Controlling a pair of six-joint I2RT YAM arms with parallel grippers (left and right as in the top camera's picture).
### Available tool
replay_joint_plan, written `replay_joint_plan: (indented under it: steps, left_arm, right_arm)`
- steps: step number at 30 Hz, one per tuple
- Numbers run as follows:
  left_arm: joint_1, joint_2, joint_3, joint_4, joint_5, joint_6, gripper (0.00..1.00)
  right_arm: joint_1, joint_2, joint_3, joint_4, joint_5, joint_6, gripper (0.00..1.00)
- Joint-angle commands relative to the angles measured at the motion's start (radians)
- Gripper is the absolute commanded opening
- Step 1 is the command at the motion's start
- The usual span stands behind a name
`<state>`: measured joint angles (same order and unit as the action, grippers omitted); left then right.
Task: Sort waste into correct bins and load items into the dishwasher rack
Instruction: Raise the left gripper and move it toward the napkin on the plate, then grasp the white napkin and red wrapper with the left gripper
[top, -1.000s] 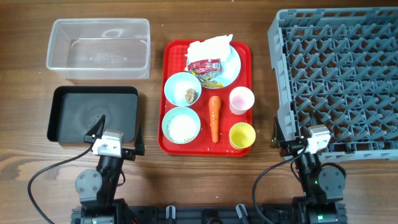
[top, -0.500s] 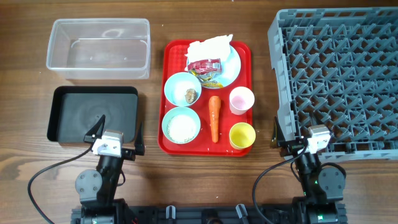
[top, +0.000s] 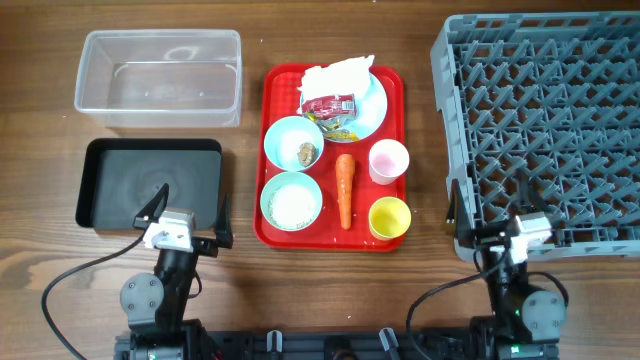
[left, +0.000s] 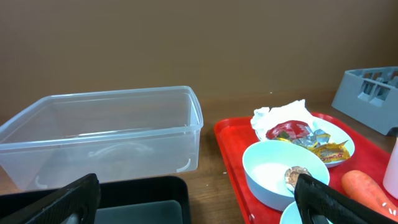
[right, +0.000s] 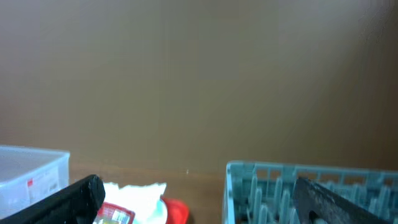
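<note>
Overhead, I saw the left gripper (top: 188, 212) by the black tray (top: 110, 180) and the right gripper (top: 488, 214) at the dishwasher rack (top: 540, 110), both spread wide and empty. The carrot (top: 345, 190) lay on the red tray (top: 274, 85). Left wrist showed, closer, the brown lump (left: 296, 177) in a bowl (left: 267, 180). Right wrist was blurry: probably the napkin (right: 140, 191) beside the rack.

Left gripper (top: 188, 214) and right gripper (top: 488, 212) hover (jaws wide).
</note>
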<state>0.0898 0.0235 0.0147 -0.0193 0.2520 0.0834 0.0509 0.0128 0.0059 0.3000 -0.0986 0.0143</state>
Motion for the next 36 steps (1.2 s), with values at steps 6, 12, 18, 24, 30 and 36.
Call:
replay_joint_plan:
  steps: [6,12,18,24,30,36]
  left_arm:
    - [-0.006,0.211,0.245,-0.024,-0.010,-0.017,1.00]
    - [-0.006,0.742,0.814,-0.401,-0.009,-0.017,1.00]
    - [-0.070,1.132,1.182,-0.750,-0.009,-0.017,1.00]
    - [-0.101,1.362,1.203,-0.746,0.101,-0.014,1.00]
    - [-0.319,1.617,1.469,-0.685,-0.026,-0.069,1.00]
    - [-0.488,2.070,1.904,-0.698,-0.201,-0.013,1.00]
  right_arm:
    - [0.004,0.159,0.107,0.092,0.037,-0.068,1.00]
    - [0.004,0.682,0.528,0.018,-0.172,-0.068,1.00]
    - [0.004,1.105,1.038,-0.443,-0.277,-0.068,1.00]
    - [0.004,1.240,1.135,-0.575,-0.277,-0.063,1.00]
    - [0.004,1.239,1.135,-0.623,-0.277,-0.063,1.00]
    - [0.001,1.239,1.135,-0.799,-0.229,-0.067,1.00]
